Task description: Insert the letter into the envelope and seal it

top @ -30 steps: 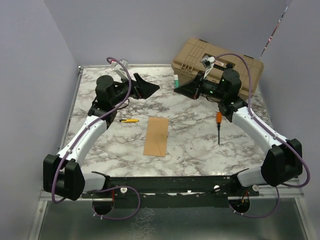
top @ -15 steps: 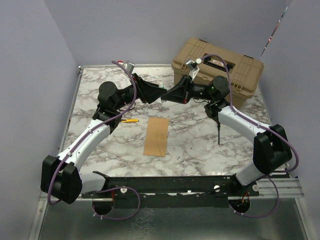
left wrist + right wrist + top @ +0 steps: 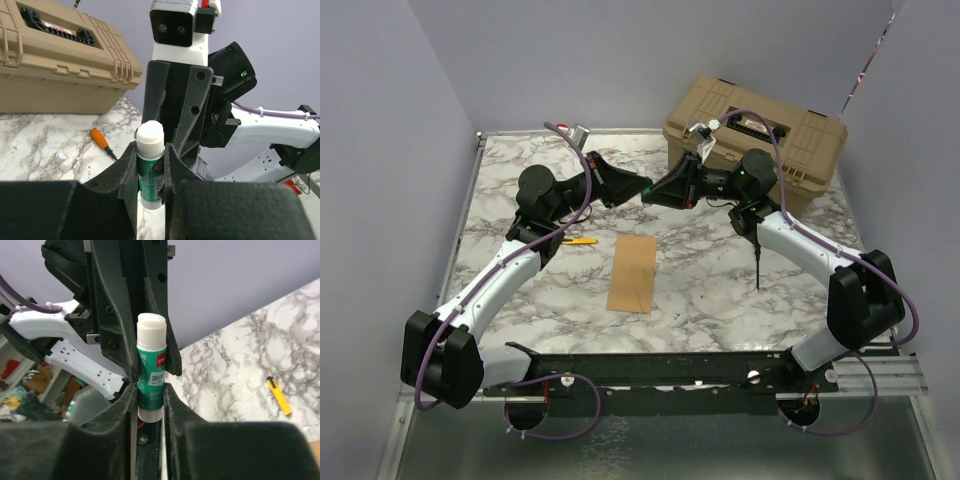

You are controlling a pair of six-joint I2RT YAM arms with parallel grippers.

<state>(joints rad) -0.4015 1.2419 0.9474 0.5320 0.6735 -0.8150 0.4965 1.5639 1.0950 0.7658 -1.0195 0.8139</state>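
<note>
Clamping a green glue stick (image 3: 151,362) in mid-air, at the upper centre of the overhead view: left gripper (image 3: 150,152) squeezing tight on one part, right gripper (image 3: 150,392) easing open on the other (a white end showing in both wrist views). Lying flat on the marble table (image 3: 720,290) at mid-frame, well apart from both claws: the envelope (image 3: 633,272), a yellow cutter (image 3: 579,241) sitting to its left.

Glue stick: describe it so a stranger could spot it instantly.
Beside the tan toolbox, above the marble table, the left gripper and right gripper meet. Between them sits the glue stick, the only green tube with white ends.
</note>
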